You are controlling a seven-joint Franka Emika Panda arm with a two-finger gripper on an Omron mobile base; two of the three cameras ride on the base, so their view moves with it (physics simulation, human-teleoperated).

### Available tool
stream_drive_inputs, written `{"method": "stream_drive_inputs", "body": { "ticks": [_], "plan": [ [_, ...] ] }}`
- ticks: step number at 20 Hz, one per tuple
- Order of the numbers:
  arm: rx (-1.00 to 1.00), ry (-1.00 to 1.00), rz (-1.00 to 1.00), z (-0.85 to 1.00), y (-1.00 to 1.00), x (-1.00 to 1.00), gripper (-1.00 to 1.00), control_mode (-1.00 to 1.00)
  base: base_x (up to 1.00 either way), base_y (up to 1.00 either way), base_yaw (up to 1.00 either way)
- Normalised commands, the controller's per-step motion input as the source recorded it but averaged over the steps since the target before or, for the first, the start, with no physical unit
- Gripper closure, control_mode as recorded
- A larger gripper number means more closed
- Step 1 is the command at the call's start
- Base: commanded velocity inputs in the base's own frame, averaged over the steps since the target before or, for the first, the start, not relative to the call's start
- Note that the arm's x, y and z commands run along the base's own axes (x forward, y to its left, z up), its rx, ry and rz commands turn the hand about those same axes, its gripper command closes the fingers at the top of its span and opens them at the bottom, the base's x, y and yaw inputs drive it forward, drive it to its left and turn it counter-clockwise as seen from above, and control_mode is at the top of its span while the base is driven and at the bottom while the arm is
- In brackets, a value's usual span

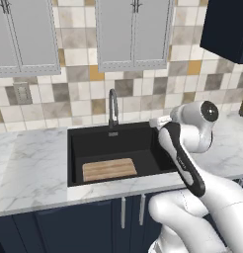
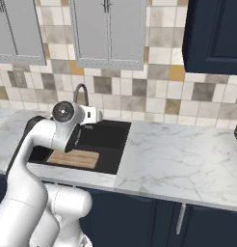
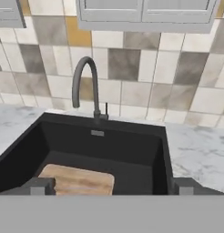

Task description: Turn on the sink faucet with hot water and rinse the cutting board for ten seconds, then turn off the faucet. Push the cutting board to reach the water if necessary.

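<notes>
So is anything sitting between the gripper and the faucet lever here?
Nothing visible does. In the hand view the open gripper looks across the sink straight at the faucet, whose lever stands clear at its base. The cutting board lies low on the basin floor, below that path.

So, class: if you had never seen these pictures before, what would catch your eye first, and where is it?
The black sink set in the pale marble counter stands out first, with a wooden cutting board lying flat on its floor toward the front left. Behind it the dark faucet curves up against the tiled wall, with no water running. The white arm's gripper is open, pointed at the basin.
</notes>
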Motion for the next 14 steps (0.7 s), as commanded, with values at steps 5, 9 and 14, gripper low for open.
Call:
{"method": "stream_drive_inputs", "body": {
  "ticks": [5,9,14],
  "plan": [
    [0.07,-0.28,0.00,-0.32,-0.21,0.38,-1.00,-1.00,0.00,0.00,0.00],
    [0.06,-0.11,0.00,-0.28,-0.12,0.70,-1.00,-1.00,0.00,0.00,0.00],
    [0.00,-0.06,0.00,-0.25,0.00,0.67,-1.00,-1.00,0.00,0.00,0.00]
  ]
}}
